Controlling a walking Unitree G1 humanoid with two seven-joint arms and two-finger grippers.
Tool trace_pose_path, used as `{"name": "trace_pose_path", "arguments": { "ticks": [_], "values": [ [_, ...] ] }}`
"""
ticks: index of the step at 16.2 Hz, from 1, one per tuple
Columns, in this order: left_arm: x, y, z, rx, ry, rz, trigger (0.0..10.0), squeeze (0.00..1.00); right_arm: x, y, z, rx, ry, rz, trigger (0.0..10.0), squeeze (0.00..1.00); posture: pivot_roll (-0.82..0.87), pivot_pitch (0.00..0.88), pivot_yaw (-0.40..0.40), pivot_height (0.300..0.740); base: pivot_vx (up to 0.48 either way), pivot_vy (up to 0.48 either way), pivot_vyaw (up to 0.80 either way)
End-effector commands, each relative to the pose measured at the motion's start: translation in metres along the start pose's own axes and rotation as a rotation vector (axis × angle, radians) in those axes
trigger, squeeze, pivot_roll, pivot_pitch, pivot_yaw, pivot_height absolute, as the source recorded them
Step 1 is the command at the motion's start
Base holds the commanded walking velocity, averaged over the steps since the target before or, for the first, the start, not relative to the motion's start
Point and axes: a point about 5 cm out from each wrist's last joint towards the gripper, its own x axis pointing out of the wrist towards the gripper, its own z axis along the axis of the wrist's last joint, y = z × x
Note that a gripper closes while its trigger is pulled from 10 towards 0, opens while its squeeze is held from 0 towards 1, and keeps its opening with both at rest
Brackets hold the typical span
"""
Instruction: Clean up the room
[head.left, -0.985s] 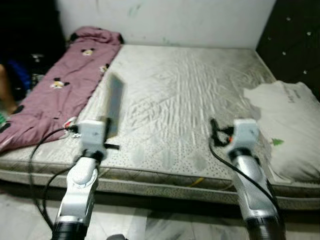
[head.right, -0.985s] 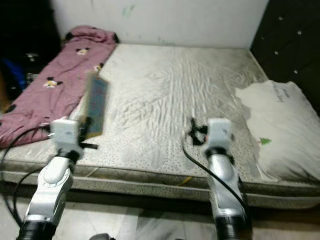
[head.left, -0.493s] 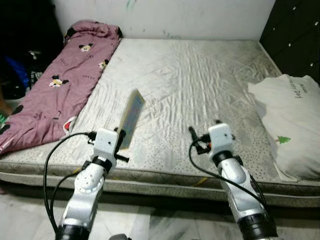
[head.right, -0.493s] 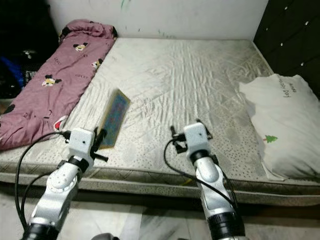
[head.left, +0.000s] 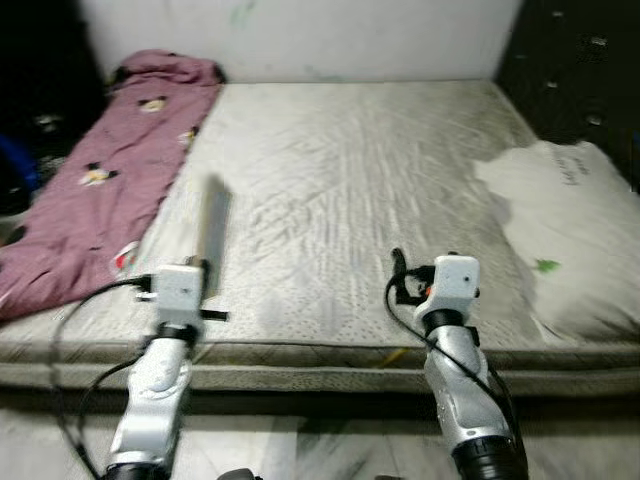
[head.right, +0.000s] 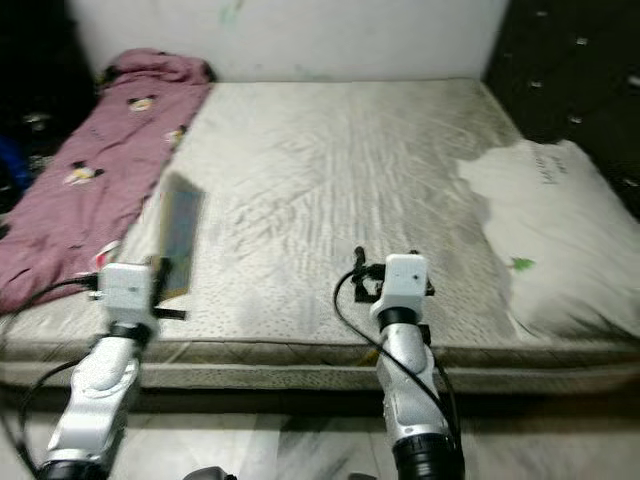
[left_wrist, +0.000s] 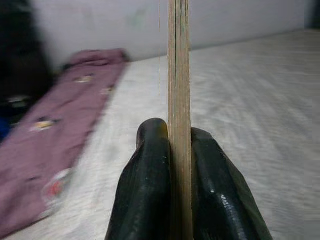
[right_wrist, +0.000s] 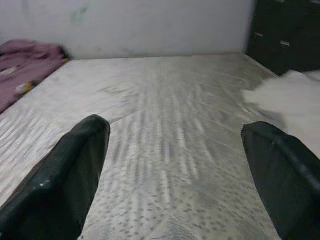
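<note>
Thin book (left_wrist: 179, 75) stands clamped edge-on between left gripper (left_wrist: 180, 150) fingers.

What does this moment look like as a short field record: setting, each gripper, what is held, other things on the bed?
setting: bare mattress against a white wall, seen from its long side
left gripper: jaws shut on a thin flat book, held upright on edge above the mattress's near left part
right gripper: jaws wide open, holding nothing, above the mattress's near edge
pink blanket: lies along the mattress's left side
white pillow: lies at the mattress's right side
image quality: blurred
</note>
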Motion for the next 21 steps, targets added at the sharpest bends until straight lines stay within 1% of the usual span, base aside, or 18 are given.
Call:
{"name": "trace_pose_path", "arguments": {
  "ticks": [1,3,4,5,8,13,21],
  "values": [
    [0.005,-0.005,0.011,-0.030,-0.039,-0.009,10.0,0.00,-0.004,-0.003,-0.004,0.005,0.016,-0.008,10.0,0.00,-0.01,0.000,0.057,0.740,0.000,0.000,-0.80],
    [0.003,-0.008,0.011,-0.041,-0.034,-0.028,10.0,0.00,-0.009,0.002,-0.007,-0.003,0.016,0.021,10.0,0.00,0.00,0.000,0.056,0.740,0.000,0.000,-0.80],
    [0.001,-0.009,0.009,-0.057,-0.024,-0.038,10.0,0.00,-0.008,0.003,-0.007,-0.001,0.016,0.023,10.0,0.00,0.00,0.000,0.053,0.740,0.000,0.000,-0.43],
    [0.000,-0.010,0.008,-0.064,-0.019,-0.044,10.0,0.00,-0.007,0.002,-0.006,0.001,0.015,0.023,10.0,0.00,0.00,0.000,0.047,0.740,0.000,0.000,0.00],
    [-0.002,-0.014,0.016,-0.087,-0.049,-0.073,10.0,0.00,-0.005,0.006,-0.003,-0.006,0.014,0.060,10.0,0.00,0.02,0.000,0.021,0.740,0.000,0.000,0.00],
    [-0.005,-0.012,0.025,-0.100,-0.062,-0.087,10.0,0.00,-0.003,0.013,0.003,0.002,-0.001,0.077,10.0,0.00,0.02,0.000,0.028,0.740,0.283,0.000,0.00],
    [-0.005,-0.012,0.027,-0.102,-0.042,-0.108,10.0,0.00,-0.004,0.013,0.005,0.016,0.005,0.066,10.0,0.00,0.02,0.000,0.032,0.740,0.315,0.000,0.00]
  ]
}}
